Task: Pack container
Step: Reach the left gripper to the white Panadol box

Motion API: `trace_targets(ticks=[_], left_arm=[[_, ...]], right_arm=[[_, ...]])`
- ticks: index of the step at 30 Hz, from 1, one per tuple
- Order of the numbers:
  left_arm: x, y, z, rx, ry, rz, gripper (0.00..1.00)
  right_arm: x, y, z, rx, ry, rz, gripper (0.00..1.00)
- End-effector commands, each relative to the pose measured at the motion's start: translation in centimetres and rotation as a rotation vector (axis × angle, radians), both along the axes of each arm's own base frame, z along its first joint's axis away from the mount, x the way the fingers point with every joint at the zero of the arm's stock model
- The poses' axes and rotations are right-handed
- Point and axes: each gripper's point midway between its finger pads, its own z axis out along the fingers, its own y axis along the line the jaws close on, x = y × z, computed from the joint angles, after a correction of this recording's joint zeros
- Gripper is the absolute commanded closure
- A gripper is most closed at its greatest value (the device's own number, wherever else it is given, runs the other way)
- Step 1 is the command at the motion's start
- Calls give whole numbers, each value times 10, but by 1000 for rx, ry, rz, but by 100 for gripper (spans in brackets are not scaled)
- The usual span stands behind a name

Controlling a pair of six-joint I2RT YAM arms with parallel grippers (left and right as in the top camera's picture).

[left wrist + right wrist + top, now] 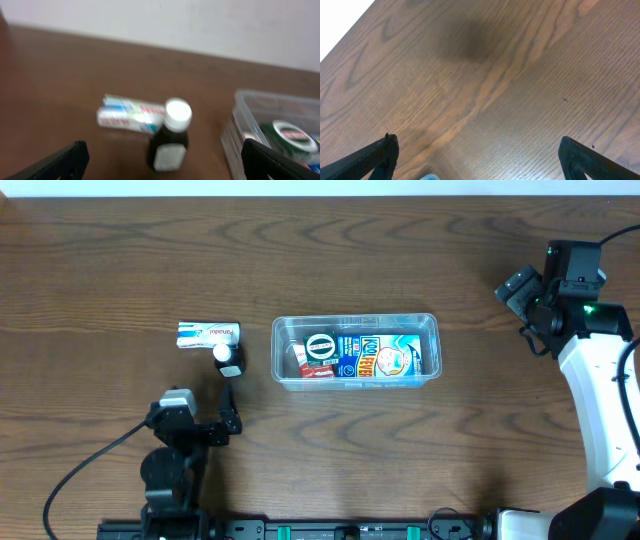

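Logging dark white-capped bottle (169, 142), upright: just ahead of our spread-fingered left hand (229, 396), toward the worktop's (100, 260) far edge.

A: The left wrist view is smeared; print on the small box (127, 116) and on the bottle (170, 137) can't be read.
B: The container (280, 96) runs off that view's right edge (contents half lost).
A: In the right wrist view a blue scrap (428, 177) is clipped by the bottom edge; no telling what it is.
B: Overhead, the lettering on the packets (385, 360) is too small.
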Motion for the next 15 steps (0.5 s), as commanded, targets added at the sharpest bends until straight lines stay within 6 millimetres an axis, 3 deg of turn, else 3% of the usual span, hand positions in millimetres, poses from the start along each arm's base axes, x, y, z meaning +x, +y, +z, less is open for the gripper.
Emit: trace_targets(ticks=[1, 9, 15], left_arm=[[1, -16, 25, -87, 28, -71, 2], [24, -17, 93, -92, 264, -75, 2], [34, -17, 120, -35, 620, -106, 2]], right_arm=[[-1, -2, -3, 9, 7, -15, 1], [-1, -2, -3, 9, 7, -15, 1], [-1, -2, -3, 9, 7, -15, 1]])
